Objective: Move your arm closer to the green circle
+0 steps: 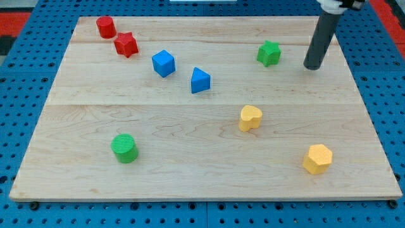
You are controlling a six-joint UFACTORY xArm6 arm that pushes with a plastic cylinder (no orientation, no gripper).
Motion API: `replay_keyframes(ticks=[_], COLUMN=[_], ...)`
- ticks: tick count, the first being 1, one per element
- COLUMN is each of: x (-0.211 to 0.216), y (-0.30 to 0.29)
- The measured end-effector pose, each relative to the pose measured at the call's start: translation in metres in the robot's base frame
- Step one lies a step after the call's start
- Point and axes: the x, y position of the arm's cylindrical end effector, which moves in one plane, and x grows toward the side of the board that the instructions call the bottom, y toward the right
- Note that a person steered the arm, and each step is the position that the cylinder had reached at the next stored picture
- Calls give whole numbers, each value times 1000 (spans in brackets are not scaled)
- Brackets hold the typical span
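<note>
The green circle (124, 147) is a short green cylinder standing near the view's bottom left of the wooden board (202, 177). My tip (312, 66) is the lower end of a dark rod at the view's upper right. It stands just right of a green star (269, 53) and far from the green circle, across the whole board. It touches no block.
A red cylinder (105, 26) and a red star (126, 44) sit at the upper left. A blue cube (163, 63) and a blue triangular block (200, 80) are near the top middle. A yellow heart-like block (250, 118) and a yellow hexagon (317, 158) lie at the right.
</note>
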Motion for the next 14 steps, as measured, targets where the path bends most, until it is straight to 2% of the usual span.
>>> replay_keyframes(ticks=[1, 3, 4, 5, 6, 7, 8, 11, 12, 14], x=[-31, -70, -18, 39, 59, 67, 86, 84, 87, 217], y=[-47, -84, -30, -51, -146, -212, -259, -413, -415, -415])
